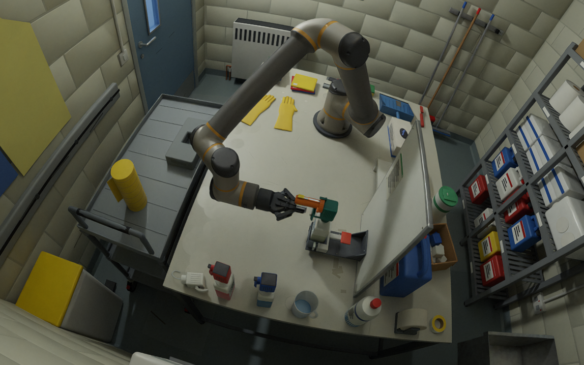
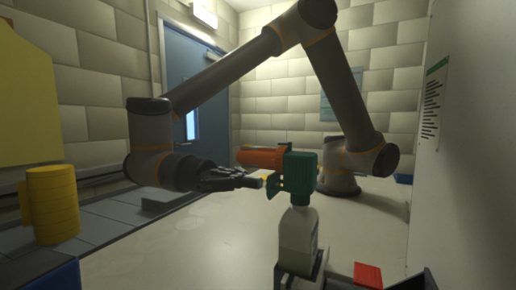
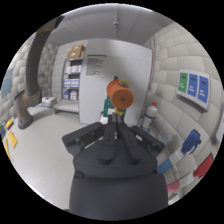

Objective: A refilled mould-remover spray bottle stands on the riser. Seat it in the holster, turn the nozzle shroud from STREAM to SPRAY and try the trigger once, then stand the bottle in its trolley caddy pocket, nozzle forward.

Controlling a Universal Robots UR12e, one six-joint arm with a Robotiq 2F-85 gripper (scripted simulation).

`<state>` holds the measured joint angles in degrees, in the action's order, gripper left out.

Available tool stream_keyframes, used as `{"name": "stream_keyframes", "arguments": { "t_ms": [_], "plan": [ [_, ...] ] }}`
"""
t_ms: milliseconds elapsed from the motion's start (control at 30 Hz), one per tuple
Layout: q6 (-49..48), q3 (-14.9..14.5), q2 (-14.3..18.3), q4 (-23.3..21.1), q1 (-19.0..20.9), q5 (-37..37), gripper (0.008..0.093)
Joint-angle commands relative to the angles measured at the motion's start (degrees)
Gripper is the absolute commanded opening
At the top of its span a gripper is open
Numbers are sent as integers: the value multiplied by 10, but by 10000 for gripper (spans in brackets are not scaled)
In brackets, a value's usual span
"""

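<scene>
The trigger (image 2: 272,188) of the spray bottle is partly hidden under its green head (image 2: 299,173) and mostly blocked by my fingers in the wrist camera. The white bottle (image 2: 298,241) stands upright in the dark holster (image 1: 337,243) near the table's middle. Its orange nozzle shroud (image 1: 307,201) points toward the trolley side. My gripper (image 2: 253,183) is closed and empty. It reaches level from the trolley side, with its tips just below the shroud and short of the trigger.
A tall white board (image 1: 398,202) stands behind the holster. A red block (image 1: 346,237) sits on the holster base. The grey trolley (image 1: 150,172) with its caddy pocket (image 1: 186,148) lies behind my arm. Spray bottles (image 1: 222,279) and a cup (image 1: 304,304) line the front edge.
</scene>
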<state>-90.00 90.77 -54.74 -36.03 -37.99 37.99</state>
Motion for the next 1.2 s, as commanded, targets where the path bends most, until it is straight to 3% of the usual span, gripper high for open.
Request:
{"name": "stream_keyframes", "arguments": {
  "t_ms": [0, 533, 667, 967, 1167],
  "plan": [
    [0, 0, 0, 0, 0, 0, 80],
    [0, -7, 1, 5, -5, 5, 80],
    [0, -31, 8, 22, -23, 23, 80],
    [0, -117, 36, 80, -72, 72, 80],
    [0, -133, 42, 91, -79, 80, 80]
  ]
}}
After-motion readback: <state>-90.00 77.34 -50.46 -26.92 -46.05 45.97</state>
